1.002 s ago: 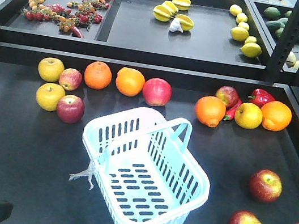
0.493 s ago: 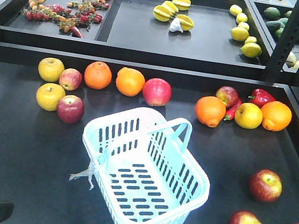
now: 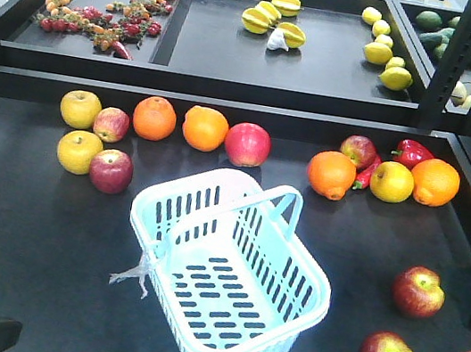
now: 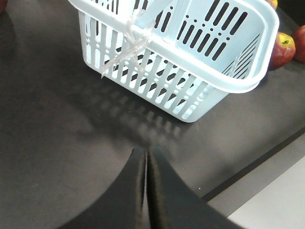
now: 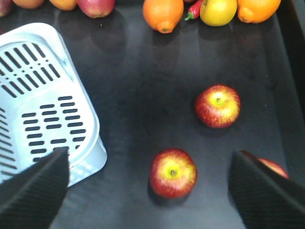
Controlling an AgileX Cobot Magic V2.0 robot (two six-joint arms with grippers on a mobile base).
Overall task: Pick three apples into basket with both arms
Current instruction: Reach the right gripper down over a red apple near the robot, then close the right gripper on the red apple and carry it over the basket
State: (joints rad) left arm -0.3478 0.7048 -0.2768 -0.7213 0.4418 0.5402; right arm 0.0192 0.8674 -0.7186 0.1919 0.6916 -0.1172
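Nearest you, your left gripper point(image 4: 146, 155) has its black fingers pressed together, just short of the pale blue slotted plastic basket point(image 4: 157, 81). Your right gripper point(image 5: 150, 153) hangs spread wide above three dark red, yellow-patched round apples point(image 5: 173, 172) lying on the black table point(image 3: 27, 232) to the basket's right, all outside it. Beyond, round oranges point(image 3: 154, 117) and plain yellow apples point(image 3: 79, 108) line the table's back edge.

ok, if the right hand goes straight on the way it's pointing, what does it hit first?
Most likely the nearer red apple: it lies between the fingers of the open right hand, slightly right of centre. Depth is unclear in the wrist view, so that's a guess.
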